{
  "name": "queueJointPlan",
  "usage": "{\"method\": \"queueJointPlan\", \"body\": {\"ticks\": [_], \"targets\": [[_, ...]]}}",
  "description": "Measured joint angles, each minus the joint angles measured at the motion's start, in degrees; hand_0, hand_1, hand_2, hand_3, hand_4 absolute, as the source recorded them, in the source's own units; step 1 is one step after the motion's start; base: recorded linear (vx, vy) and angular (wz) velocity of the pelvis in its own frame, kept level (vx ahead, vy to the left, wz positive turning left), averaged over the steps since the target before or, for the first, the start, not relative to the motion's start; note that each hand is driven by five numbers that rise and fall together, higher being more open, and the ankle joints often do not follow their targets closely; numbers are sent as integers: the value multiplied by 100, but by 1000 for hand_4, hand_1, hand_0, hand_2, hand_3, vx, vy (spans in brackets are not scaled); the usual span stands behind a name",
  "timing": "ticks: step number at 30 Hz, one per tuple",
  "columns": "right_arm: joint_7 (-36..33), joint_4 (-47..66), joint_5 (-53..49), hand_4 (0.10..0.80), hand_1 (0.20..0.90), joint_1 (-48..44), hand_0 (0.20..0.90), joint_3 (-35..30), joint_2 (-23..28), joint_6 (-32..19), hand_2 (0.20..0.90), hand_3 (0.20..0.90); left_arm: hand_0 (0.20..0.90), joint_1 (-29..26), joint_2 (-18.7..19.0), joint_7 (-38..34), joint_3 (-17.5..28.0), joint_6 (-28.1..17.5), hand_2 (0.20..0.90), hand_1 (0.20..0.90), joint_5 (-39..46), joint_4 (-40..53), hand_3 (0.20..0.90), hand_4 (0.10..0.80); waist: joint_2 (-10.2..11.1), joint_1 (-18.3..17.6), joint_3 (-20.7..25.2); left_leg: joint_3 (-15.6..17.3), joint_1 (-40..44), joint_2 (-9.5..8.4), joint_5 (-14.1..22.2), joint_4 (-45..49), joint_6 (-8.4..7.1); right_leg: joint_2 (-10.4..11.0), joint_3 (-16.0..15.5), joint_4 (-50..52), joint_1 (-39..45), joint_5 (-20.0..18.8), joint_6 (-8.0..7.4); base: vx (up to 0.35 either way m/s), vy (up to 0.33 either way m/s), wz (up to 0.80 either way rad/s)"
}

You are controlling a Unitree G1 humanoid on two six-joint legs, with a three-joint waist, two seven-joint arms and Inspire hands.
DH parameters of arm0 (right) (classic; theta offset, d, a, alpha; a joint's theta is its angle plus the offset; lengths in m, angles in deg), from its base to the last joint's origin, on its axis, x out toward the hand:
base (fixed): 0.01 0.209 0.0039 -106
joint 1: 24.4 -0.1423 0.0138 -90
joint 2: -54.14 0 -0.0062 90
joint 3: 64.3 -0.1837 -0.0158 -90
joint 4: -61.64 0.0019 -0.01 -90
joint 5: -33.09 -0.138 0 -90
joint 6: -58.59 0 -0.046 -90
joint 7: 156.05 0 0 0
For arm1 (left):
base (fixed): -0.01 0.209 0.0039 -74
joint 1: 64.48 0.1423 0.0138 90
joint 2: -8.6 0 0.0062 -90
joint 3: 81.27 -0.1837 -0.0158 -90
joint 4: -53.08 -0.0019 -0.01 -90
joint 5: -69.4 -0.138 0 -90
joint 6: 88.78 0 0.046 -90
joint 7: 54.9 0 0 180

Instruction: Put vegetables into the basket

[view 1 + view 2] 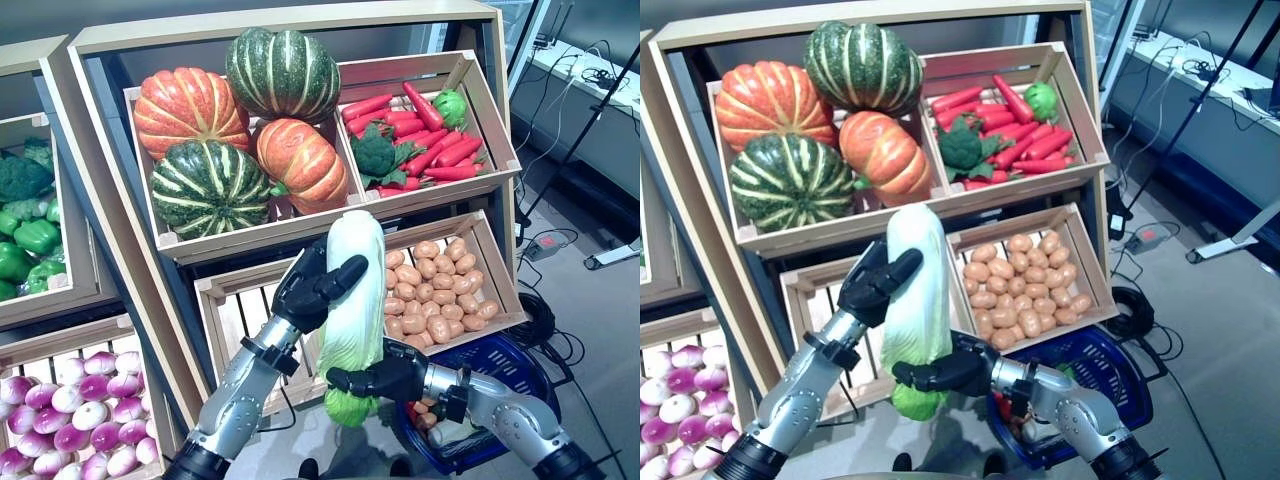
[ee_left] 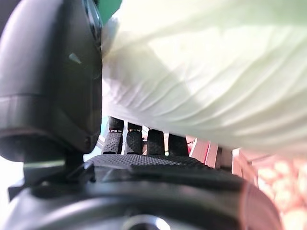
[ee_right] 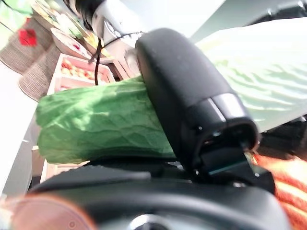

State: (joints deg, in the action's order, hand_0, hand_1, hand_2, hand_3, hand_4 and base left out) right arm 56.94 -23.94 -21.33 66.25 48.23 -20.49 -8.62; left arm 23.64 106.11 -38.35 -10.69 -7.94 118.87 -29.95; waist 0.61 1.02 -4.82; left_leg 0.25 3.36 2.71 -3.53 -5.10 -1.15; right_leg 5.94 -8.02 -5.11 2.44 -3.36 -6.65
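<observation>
A long napa cabbage point(image 1: 355, 300), pale at the top and leafy green at the bottom, hangs upright in front of the shelves. My left hand point(image 1: 312, 287) is curled round its upper part, thumb across the front. My right hand point(image 1: 378, 381) is shut on its green lower end point(image 3: 100, 122). The left wrist view shows the pale cabbage point(image 2: 206, 72) pressed between thumb and fingers point(image 2: 144, 141). The blue basket point(image 1: 520, 365) sits on the floor to the lower right, behind my right arm, with a few vegetables in it.
Wooden shelf crates hold pumpkins point(image 1: 240, 130), carrots with broccoli point(image 1: 420, 135), and potatoes point(image 1: 430, 290). The crate point(image 1: 240, 310) behind the cabbage looks bare. To the left are green peppers point(image 1: 25, 240) and purple-white turnips point(image 1: 70, 410). Cables lie on the floor at right.
</observation>
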Motion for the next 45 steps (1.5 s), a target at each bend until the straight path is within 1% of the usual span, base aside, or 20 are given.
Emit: {"method": "queueJointPlan", "body": {"ticks": [2, 3, 4, 5, 8, 10, 11, 13, 16, 18, 19, 22, 25, 31, 32, 35, 37, 39, 42, 45], "targets": [[-331, 21, 22, 400, 300, 269, 300, -143, 0, -58, 300, 300, 900, 75, 211, -220, 189, -5, 900, 900, -656, 118, 900, 800, -3, 0, -1, -1, -11, 2, 14, -1, 19, 0, -3, 0, -6, 1, 0, 47, -29, 1], [-496, 21, 19, 400, 300, 401, 300, -208, -5, -64, 300, 300, 900, 144, 261, -309, 319, -33, 900, 900, -894, 160, 900, 800, -5, -1, -1, 0, -17, 2, 16, -1, 23, 0, -3, 0, -11, 2, 0, 36, -31, 0], [-707, 15, -11, 400, 300, 611, 300, -375, -67, -127, 300, 300, 900, 248, 270, -453, 505, -174, 900, 900, -1249, 166, 900, 800, -9, -4, -2, 0, -32, 2, 19, -1, 26, 2, -3, -1, -26, 2, 0, 0, 0, 0], [-912, -4, -11, 400, 300, 798, 300, -558, -144, -256, 300, 300, 900, 383, 274, -641, 726, -254, 900, 900, -1549, 164, 900, 800, -15, -18, -5, 0, -56, 1, 20, -2, 28, 1, -1, 0, -53, 2, 1, -85, -25, -2], [-1493, -172, -32, 400, 300, 1125, 300, -1140, -307, -862, 300, 300, 900, 705, 367, -1294, 1335, -465, 900, 900, -2089, 83, 900, 800, -66, -29, 7, 0, -327, 0, -16, -1, 24, 0, 2, 0, -333, -20, 23, -204, -26, -2], [-1863, -398, -220, 400, 300, 1109, 300, -1415, -313, -1277, 300, 300, 900, 721, 450, -1627, 1487, -550, 900, 900, -2227, -66, 900, 800, -111, -26, -17, -5, -581, -4, -110, 6, -14, -12, -4, 16, -592, -71, 20, -332, -29, 4], [-2059, -542, -268, 400, 300, 1045, 300, -1604, -386, -1581, 300, 300, 900, 720, 454, -1819, 1538, -649, 900, 900, -2290, -161, 900, 800, -144, -25, -82, 1, -751, -10, -161, 18, -24, -19, -11, 36, -763, -115, 1, -325, -27, 5], [-2396, -767, -494, 400, 300, 799, 300, -1877, -504, -2088, 300, 300, 900, 685, 454, -2141, 1538, -744, 900, 900, -2308, -268, 900, 800, -216, -26, -400, 9, -1049, -19, -239, 81, -22, -17, 3, 98, -1060, -184, 18, -311, -28, 1], [-2744, -904, -816, 400, 300, 358, 300, -2152, -698, -2757, 300, 300, 900, 481, 448, -2496, 1515, -790, 900, 900, -2466, -334, 900, 800, -271, -89, -1103, 18, -1535, -15, -255, 376, -37, -13, 19, 456, -1588, -184, 41, -238, -23, -3], [-2920, -995, -966, 400, 300, 1, 300, -2269, -894, -3153, 300, 300, 900, 205, 449, -2693, 1506, -815, 900, 900, -2522, -447, 900, 800, -244, -168, -1617, 33, -1850, -12, -255, 580, -49, -10, 67, 778, -1962, -143, 93, -156, -32, -5], [-2954, -1020, -973, 400, 300, -81, 300, -2296, -956, -3222, 300, 300, 900, 130, 449, -2735, 1502, -816, 900, 900, -2523, -490, 900, 800, -233, -173, -1733, 54, -1896, -11, -256, 616, -53, -11, 93, 850, -2036, -136, 103, -147, -33, -13], [-3181, -1148, -1347, 400, 300, -452, 300, -2401, -1244, -3774, 300, 300, 900, -408, 446, -3049, 1353, -895, 900, 900, -2631, -702, 900, 800, -211, -189, -2285, 94, -2331, -4, -227, 926, -91, 0, 124, 1315, -2568, -38, 165, -170, -28, -8], [-3505, -1497, -1849, 400, 300, -789, 300, -2420, -1481, -4289, 300, 300, 900, -771, 396, -3292, 1150, -919, 900, 900, -2744, -864, 900, 800, -218, -187, -2435, 76, -2728, 13, -219, 1134, -131, -2, 139, 1692, -3035, 57, 223, -129, -25, 1], [-4015, -1685, -2630, 400, 300, -1071, 300, -2474, -1811, -5348, 300, 300, 900, -1005, 331, -3591, 1019, -1137, 900, 900, -2974, -999, 900, 800, -224, -192, -2512, 25, -3161, 16, -159, 1479, -193, 13, 176, 2260, -3582, 282, 277, -72, -8, 2], [-4069, -1800, -2832, 400, 300, -1157, 300, -2491, -1831, -5521, 300, 300, 900, -1045, 327, -3664, 993, -1144, 900, 900, -2994, -1006, 900, 800, -223, -192, -2513, 16, -3223, 17, -128, 1514, -171, 15, 181, 2330, -3656, 312, 289, -21, 0, 4], [-4203, -2511, -3515, 400, 300, -1680, 300, -2790, -1833, -5795, 300, 300, 900, -1271, 325, -3853, 842, -1233, 900, 900, -3131, -1058, 900, 800, -224, -154, -2512, 15, -3553, -5, -83, 1723, -204, 32, 256, 2590, -4017, 371, 331, -52, -8, 1], [-4236, -3218, -4058, 400, 300, -2166, 300, -2981, -1823, -5817, 300, 300, 900, -1530, 328, -3950, 730, -1253, 900, 900, -3142, -1121, 900, 800, -224, -132, -2512, 11, -3798, -15, -94, 1826, -220, 45, 261, 2727, -4288, 376, 343, 0, 0, 0], [-4395, -3623, -4256, 400, 300, -2414, 300, -2991, -1826, -5806, 300, 300, 900, -1741, 327, -4010, 610, -1253, 900, 900, -3144, -1171, 900, 800, -230, -124, -2515, -1, -3950, -18, -99, 1887, -230, 50, 266, 2831, -4453, 390, 360, 0, 0, 0], [-4758, -4098, -4279, 400, 300, -2723, 300, -2924, -1812, -5616, 300, 300, 900, -2028, 323, -4113, 387, -1253, 900, 900, -3200, -1192, 900, 800, -236, -65, -2517, -5, -4074, -19, -113, 1900, -247, 53, 265, 2908, -4615, 403, 380, -3, -47, 0], [-4929, -4421, -4262, 400, 300, -2970, 300, -2824, -1714, -5252, 300, 300, 900, -2223, 296, -4150, 319, -1253, 900, 900, -3334, -1193, 900, 800, -246, -1, -2518, -26, -4188, -17, -137, 1915, -257, 51, 254, 2943, -4732, 414, 397, -32, -23, 3]]}}
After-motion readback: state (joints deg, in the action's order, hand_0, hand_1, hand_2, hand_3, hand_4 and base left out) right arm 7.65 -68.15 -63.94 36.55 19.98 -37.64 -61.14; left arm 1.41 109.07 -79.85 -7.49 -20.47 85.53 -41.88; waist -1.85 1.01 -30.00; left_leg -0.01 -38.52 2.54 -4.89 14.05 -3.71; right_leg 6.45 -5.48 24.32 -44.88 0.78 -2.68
